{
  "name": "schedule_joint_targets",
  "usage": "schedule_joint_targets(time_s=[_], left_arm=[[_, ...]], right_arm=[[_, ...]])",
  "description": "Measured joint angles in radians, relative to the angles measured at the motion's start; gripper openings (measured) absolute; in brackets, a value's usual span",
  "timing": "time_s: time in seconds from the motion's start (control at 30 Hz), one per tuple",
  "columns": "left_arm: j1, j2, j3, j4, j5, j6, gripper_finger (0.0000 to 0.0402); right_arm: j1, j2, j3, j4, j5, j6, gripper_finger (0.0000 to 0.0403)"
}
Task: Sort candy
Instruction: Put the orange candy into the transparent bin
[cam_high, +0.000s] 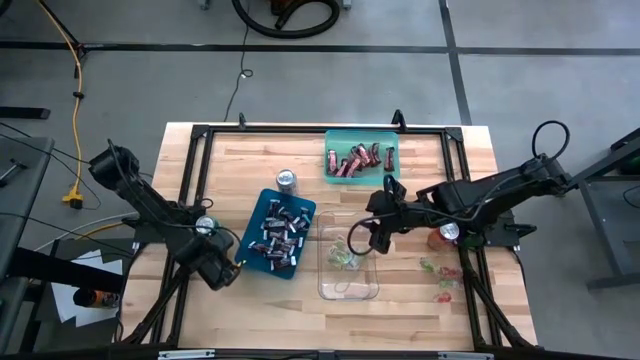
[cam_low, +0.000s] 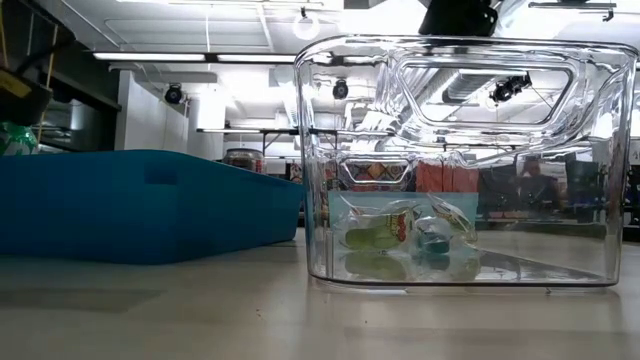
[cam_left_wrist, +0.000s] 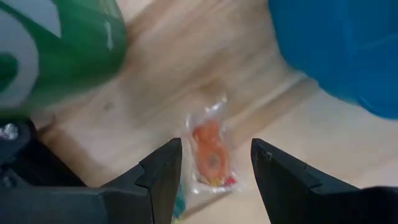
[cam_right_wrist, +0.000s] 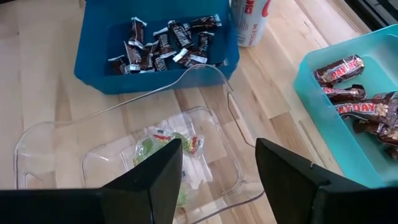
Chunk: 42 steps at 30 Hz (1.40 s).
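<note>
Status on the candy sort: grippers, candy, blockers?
Left gripper open over wrapped orange candy. Right gripper open above clear bin. Green can close by left.

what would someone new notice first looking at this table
Three bins stand mid-table: a blue bin heaped with dark mini bars, a teal tray of red bars at the far edge, and a clear tub holding a few green-wrapped sweets. The right gripper hovers open over the tub; the left gripper brackets an orange wrapped sweet.
</note>
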Motion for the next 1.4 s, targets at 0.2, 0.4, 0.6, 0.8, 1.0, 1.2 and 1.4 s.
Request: schedule_joint_targets(time_s=[0.2, 0.4, 0.6, 0.8, 1.0, 1.2, 1.4], left_arm=[[0.0, 0.001, -0.047, 0.044, -0.002, -0.008, 0.018], [0.0, 0.001, -0.054, 0.113, -0.026, 0.037, 0.0108], [-0.01, -0.02, -0.01, 0.152, -0.036, 0.115, 0.001], [-0.024, -0.118, 0.129, 0.149, -0.046, 0.281, 0.0001], [0.012, -0.192, 0.33, 0.162, -0.282, 0.508, 0.0], [0.211, -0.141, 0.461, 0.333, -0.45, 0.908, 0.0], [0.418, -0.001, 0.501, 0.664, -0.335, 1.257, 0.0]], right_arm=[[-0.005, 0.0, 0.0, 0.0, -0.002, 0.0, 0.0199], [-0.005, 0.0, 0.0, 0.0, -0.002, -0.001, 0.0199], [-0.005, 0.0, 0.0, 0.0, -0.002, -0.003, 0.0199], [-0.005, 0.0, 0.0, 0.0, -0.002, -0.003, 0.0199], [-0.005, 0.0, 0.0, 0.026, -0.021, -0.009, 0.0199], [0.001, -0.041, 0.027, 0.061, -0.049, -0.013, 0.0199], [0.007, -0.113, 0.072, 0.07, -0.032, -0.038, 0.0199]])
